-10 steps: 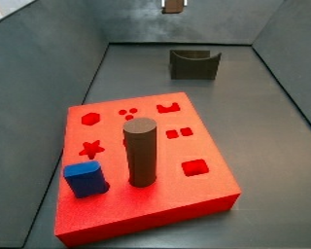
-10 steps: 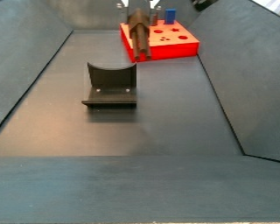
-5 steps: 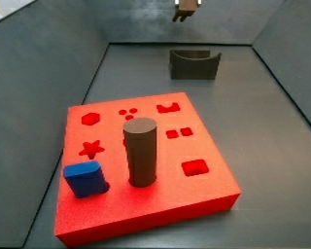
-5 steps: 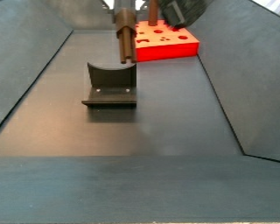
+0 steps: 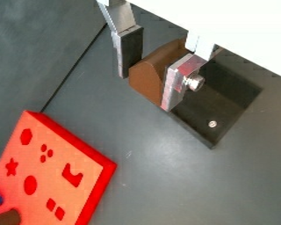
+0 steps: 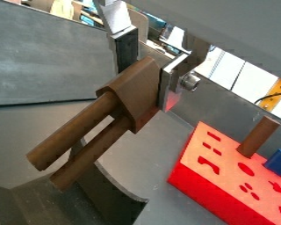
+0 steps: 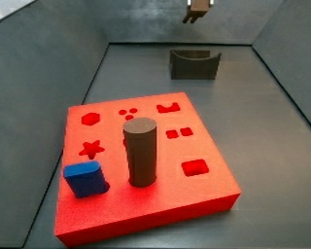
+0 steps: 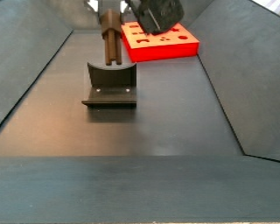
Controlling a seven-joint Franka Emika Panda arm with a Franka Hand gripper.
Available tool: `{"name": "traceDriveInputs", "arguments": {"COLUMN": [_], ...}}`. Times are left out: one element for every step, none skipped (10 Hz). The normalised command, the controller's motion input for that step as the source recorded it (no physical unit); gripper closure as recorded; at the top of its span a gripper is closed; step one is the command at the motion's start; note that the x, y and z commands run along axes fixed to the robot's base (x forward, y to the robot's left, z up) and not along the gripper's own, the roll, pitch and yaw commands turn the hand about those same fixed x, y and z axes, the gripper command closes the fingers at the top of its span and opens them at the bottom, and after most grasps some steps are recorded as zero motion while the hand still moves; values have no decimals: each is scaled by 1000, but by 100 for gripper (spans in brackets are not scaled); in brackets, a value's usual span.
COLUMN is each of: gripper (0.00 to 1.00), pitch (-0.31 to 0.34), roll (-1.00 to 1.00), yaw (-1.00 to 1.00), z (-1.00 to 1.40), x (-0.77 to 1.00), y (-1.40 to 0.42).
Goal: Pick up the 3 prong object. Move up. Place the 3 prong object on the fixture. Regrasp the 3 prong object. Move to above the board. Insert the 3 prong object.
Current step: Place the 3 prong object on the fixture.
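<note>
My jaws [image 6: 151,66] grip the 3 prong object [image 6: 102,123] by its block (prongs hanging down), high above the fixture [image 8: 109,85] and well away from the board [image 7: 145,165]; placing it is the step, which calls for lowering into the notch.

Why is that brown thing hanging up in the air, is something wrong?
Nothing looks wrong. The gripper holds the 3 prong object above the fixture, prongs pointing down. The board lies flat.
</note>
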Motion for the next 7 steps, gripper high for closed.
{"name": "traceDriveInputs", "arguments": {"gripper": [100,100,100,100,100,100,100], "pitch": [215,231,220,186,132,94,68], "roll": [-1000,-984,-792,-634,-417,-278,-224], "yaw": [-53,-110,-155,-184,-212,-213,-211], "z": [-1000,-1000,-1000,-1000,-1000,-1000,-1000], "x": [129,143,162,168,175,184,189], "y": [138,144,139,141,144,139,135]}}
